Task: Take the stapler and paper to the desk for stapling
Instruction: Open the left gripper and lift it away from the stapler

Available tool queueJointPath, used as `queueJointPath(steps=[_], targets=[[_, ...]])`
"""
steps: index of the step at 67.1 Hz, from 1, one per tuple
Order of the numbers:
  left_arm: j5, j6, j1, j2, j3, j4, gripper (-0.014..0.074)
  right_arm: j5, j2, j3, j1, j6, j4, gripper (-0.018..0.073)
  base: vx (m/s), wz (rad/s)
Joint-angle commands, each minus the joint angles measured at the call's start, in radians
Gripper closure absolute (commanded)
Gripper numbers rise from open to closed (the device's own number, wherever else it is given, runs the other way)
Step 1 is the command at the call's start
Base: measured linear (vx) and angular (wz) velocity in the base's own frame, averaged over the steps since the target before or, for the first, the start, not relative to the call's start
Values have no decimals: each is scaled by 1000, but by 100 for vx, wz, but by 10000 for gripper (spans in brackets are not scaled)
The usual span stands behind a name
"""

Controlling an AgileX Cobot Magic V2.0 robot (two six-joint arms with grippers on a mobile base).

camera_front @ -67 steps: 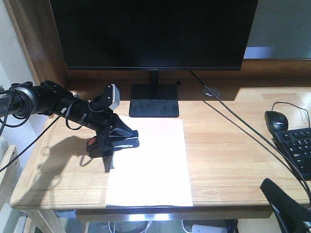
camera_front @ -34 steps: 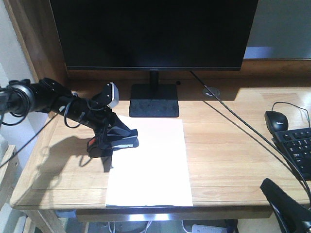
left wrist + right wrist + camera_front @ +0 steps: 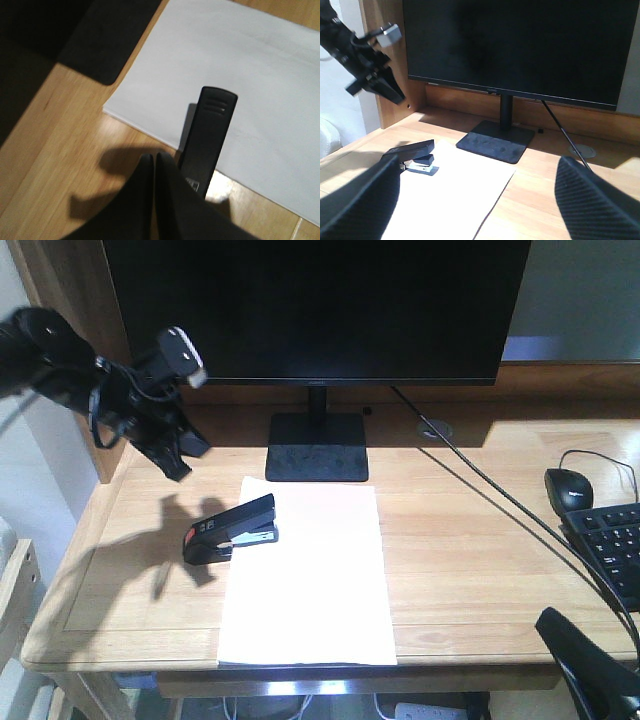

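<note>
The black stapler [image 3: 232, 530] with a red end lies on the light-wood desk [image 3: 480, 540], its front over the left edge of the white paper [image 3: 310, 580]. My left gripper [image 3: 185, 455] hangs in the air above and behind the stapler, at the back left, shut and empty. In the left wrist view its shut fingertips [image 3: 152, 159] point down just left of the stapler [image 3: 210, 130] and paper [image 3: 240, 75]. My right gripper [image 3: 575, 650] sits low at the front right, wide open and empty [image 3: 477, 167], facing the stapler [image 3: 415, 152] and paper [image 3: 455, 200].
A large black monitor [image 3: 315, 305] on a square base [image 3: 318, 447] stands behind the paper. A cable [image 3: 500, 500] runs from a desk grommet [image 3: 435, 428] across the right side. A black mouse [image 3: 565, 487] and keyboard [image 3: 615, 545] lie at the right edge.
My left gripper has let go of the stapler and risen up and back to the left. The stapler stays lying at the paper's left edge.
</note>
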Motion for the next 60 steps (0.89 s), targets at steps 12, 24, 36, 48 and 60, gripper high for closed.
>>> queueJointPath(steps=[12,24,36,48,60], targets=[[-5,-770,-3,-212,-22,234,603,14,7,-27,-4,-5,-47,-32,0,0],[-15,-1047,-3,-309,-21,423,603,14,7,-27,-4,-5,-47,-32,0,0],[-49,-1222,-3,-388,-20,644,603,14,7,-27,-4,-5,-47,-32,0,0],[-180,-1389,-5,-517,81,773,603,14,7,-27,-4,-5,-47,-32,0,0],[-384,-1375,-6,-687,319,762,603,14,7,-27,-4,-5,-47,-32,0,0]])
